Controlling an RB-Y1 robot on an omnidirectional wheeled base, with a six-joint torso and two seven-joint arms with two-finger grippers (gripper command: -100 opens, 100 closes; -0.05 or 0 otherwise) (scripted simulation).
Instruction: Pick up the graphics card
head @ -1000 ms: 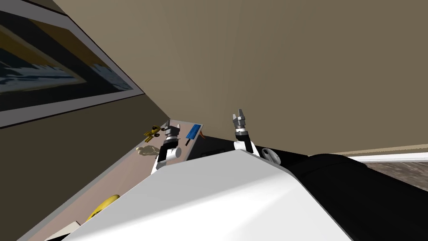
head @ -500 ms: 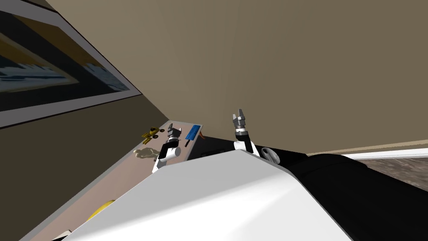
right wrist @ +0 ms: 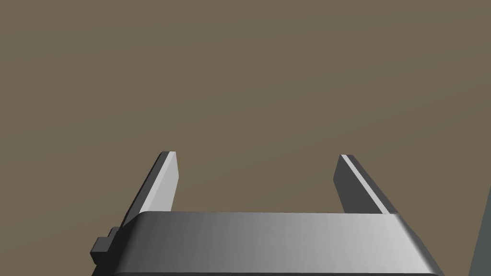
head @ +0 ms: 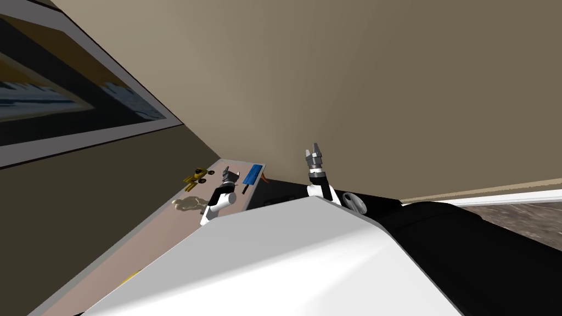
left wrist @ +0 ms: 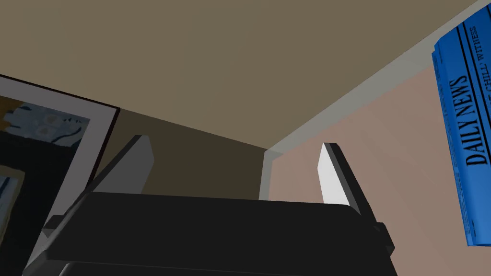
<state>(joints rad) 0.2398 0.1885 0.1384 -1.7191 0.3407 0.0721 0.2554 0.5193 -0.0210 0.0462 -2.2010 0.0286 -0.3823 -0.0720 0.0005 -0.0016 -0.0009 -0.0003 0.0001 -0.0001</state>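
No object here can I read plainly as a graphics card. On the pinkish tabletop (head: 159, 225) in the wall corner lie a small yellow and black object (head: 197, 176) and a pale beige object (head: 186, 203). My left gripper (head: 231, 175) hangs open over the table's far end, between the yellow object and a folded blue newspaper (head: 253, 174). In the left wrist view the left gripper (left wrist: 236, 143) holds nothing and points at the corner of the tabletop (left wrist: 407, 182), with the newspaper (left wrist: 467, 143) beside it. My right gripper (head: 315, 148) is raised toward the tan wall, open (right wrist: 256, 154) and holding nothing.
The table runs along the left wall under a framed picture (head: 71, 104) and ends at the tan back wall (head: 384, 82). A bulky black shape (head: 472, 230) sits to the right, with a white baseboard (head: 510, 197) behind it.
My left hand has dropped lower and swung toward the blue newspaper. The head view has shifted a little, and the yellow round thing at the table's near end has slid almost out of sight.
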